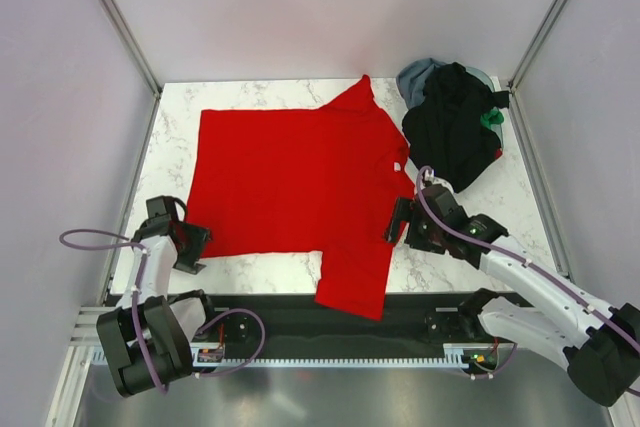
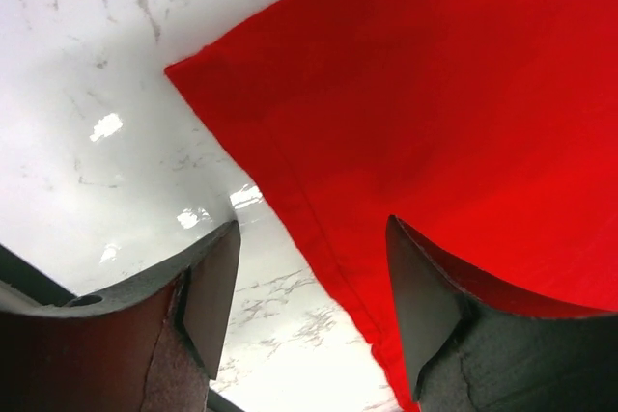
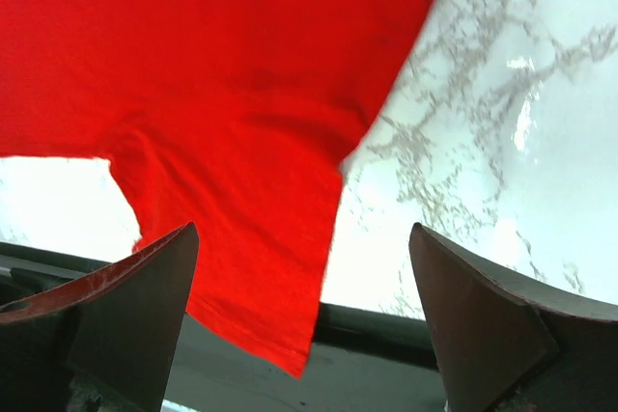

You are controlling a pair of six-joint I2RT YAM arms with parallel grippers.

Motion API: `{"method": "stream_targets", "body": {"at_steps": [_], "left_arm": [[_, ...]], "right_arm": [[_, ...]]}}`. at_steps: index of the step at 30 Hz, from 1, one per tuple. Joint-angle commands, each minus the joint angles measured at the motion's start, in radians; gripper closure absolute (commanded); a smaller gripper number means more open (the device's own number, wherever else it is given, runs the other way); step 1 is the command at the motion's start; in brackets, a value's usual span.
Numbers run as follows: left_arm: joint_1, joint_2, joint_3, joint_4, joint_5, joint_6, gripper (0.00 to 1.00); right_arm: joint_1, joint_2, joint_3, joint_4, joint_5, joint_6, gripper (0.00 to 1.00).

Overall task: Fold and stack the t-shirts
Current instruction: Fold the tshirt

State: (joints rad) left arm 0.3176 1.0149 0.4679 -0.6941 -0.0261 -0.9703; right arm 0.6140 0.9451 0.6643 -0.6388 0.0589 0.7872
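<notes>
The red shirt (image 1: pixel 290 182) lies spread flat on the table (image 1: pixel 262 270), one sleeve hanging over the near edge; the other shirts (image 1: pixel 455 127) sit heaped at the far right corner; nothing looks folded or stacked yet; the left gripper (image 1: pixel 192 245) at the hem corner and the right gripper (image 1: pixel 399 221) beside the sleeve both gape, holding nothing.

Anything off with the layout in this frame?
Yes. The red t-shirt lies flat, but its near sleeve hangs over the front edge of the table. The other shirts sit in a crumpled, unfolded heap at the far right corner.
</notes>
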Motion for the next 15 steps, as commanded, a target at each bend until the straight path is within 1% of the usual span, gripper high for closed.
{"method": "stream_targets", "body": {"at_steps": [1,3,5,6,7,10,12,15], "left_arm": [[0.005,0.031,-0.020,0.094,-0.038,-0.076,0.32],[0.005,0.045,-0.021,0.103,-0.070,-0.074,0.33],[0.005,0.059,-0.017,0.110,-0.107,-0.065,0.36],[0.005,0.062,-0.015,0.111,-0.121,-0.062,0.37],[0.006,0.062,-0.011,0.110,-0.132,-0.059,0.43],[0.006,0.062,-0.009,0.116,-0.155,-0.050,0.48],[0.009,0.070,-0.012,0.122,-0.167,-0.044,0.50],[0.017,0.073,-0.028,0.149,-0.170,-0.030,0.55]], "right_arm": [[0.000,-0.038,-0.035,-0.030,-0.024,0.032,0.02],[0.007,-0.060,-0.071,-0.038,-0.048,0.053,0.02],[0.023,-0.077,-0.116,-0.032,-0.056,0.072,0.02],[0.030,-0.081,-0.132,-0.027,-0.085,0.095,0.02],[0.042,-0.088,-0.144,-0.019,-0.091,0.105,0.02],[0.107,-0.095,-0.181,0.005,-0.093,0.168,0.02],[0.179,-0.083,-0.198,0.036,-0.087,0.201,0.03],[0.301,-0.026,-0.215,0.089,-0.065,0.276,0.06]]}}
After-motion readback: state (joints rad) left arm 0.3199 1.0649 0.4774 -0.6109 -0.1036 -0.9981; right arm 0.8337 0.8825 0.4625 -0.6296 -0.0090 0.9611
